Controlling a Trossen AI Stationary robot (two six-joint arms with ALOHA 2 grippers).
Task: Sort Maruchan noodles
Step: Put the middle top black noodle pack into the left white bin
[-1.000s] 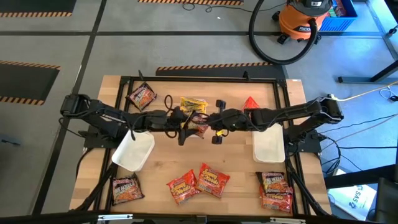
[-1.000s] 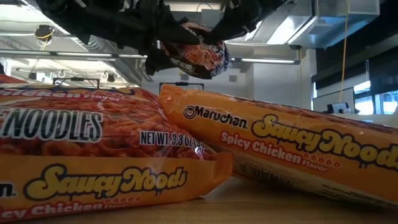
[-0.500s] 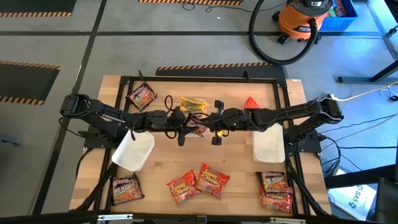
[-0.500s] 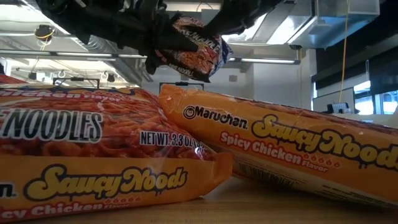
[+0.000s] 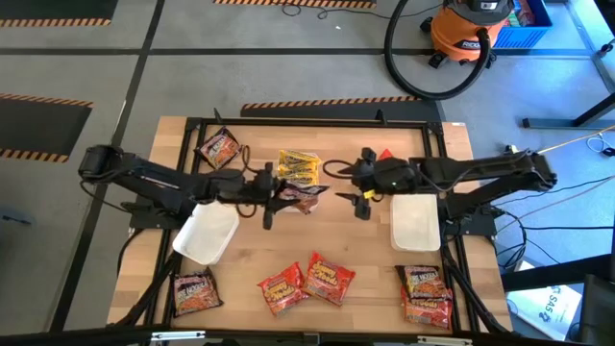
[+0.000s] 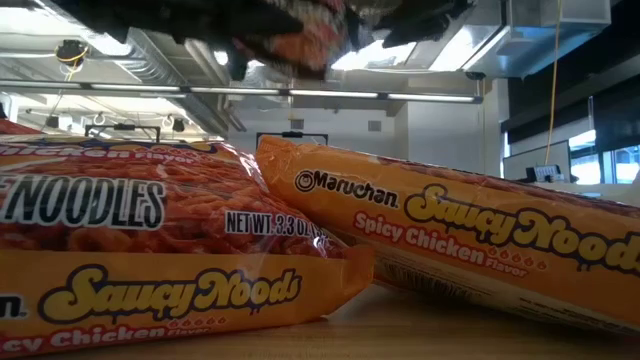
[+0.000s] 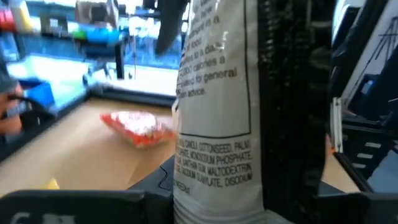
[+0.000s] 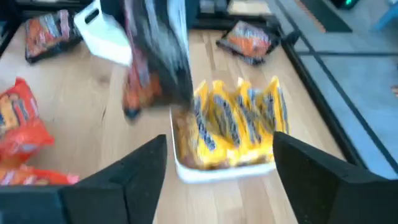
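A dark Maruchan noodle packet (image 5: 306,195) hangs over the middle of the table, with my left gripper (image 5: 286,192) shut on it. In the left wrist view its white printed back (image 7: 211,112) fills the middle. My right gripper (image 5: 338,175) stands open a short way to the packet's right, with nothing between its fingers (image 8: 143,177). Yellow packets (image 8: 233,121) lie in a white tray (image 8: 205,173) just beyond. Other packets lie flat on the table: dark (image 5: 219,147), red (image 5: 387,157) and orange (image 5: 330,277). My left gripper pinches the dark packet between its two fingers, at the packet's left end (image 5: 293,193). The fingers (image 7: 283,124) come level from the table's left. The packet stands on edge between them, white back (image 7: 211,162) showing, lifted clear of the table.
Two white trays (image 5: 207,233) (image 5: 415,221) sit under the arms at left and right. More packets lie along the near edge (image 5: 195,291) (image 5: 283,288) (image 5: 426,293). Two orange packets (image 6: 150,250) (image 6: 450,235) fill the low view. A black frame (image 5: 307,122) borders the table.
Both grippers were at the dark packet over the table's middle. My right gripper has opened, let go and drawn back toward the table's right edge, rising. My left gripper has shut on the packet and lifted it a little; the packet now hangs from it alone.
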